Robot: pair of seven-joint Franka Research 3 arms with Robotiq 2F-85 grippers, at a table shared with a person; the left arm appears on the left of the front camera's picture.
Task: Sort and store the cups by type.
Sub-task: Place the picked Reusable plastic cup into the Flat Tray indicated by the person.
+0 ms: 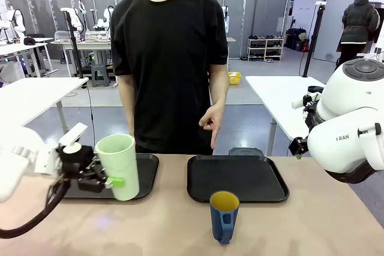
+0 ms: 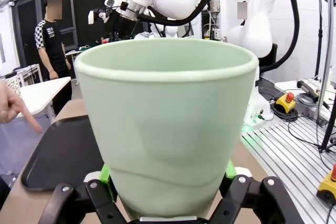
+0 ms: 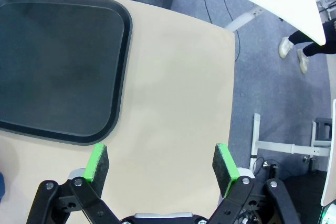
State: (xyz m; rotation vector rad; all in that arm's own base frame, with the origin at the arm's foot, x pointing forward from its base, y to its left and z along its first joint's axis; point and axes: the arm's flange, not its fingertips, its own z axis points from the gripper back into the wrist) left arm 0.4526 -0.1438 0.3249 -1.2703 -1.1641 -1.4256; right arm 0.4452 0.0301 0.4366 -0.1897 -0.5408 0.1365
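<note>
The dark blue mug [image 1: 224, 216] stands lower centre on the bench [image 1: 312, 226]. Lower left, the left hand [image 2: 168, 177] is clamped on the pale green tumbler [image 1: 118, 166] at the near edge of the left tray [image 1: 149, 169]. The right hand [image 3: 160, 163] gapes empty beside the right tray [image 3: 58, 61]. Behind, a person [image 1: 171, 58] points down.

White, rounded right arm [image 1: 351, 124] bears grey lettering; black cable [image 1: 27, 226] at seven o'clock; right gripper [image 3: 160, 156] black, green pads [image 3: 97, 166], silver screws.

Lab: white worktables [image 1: 30, 97], emergency-stop button [image 2: 287, 99]
</note>
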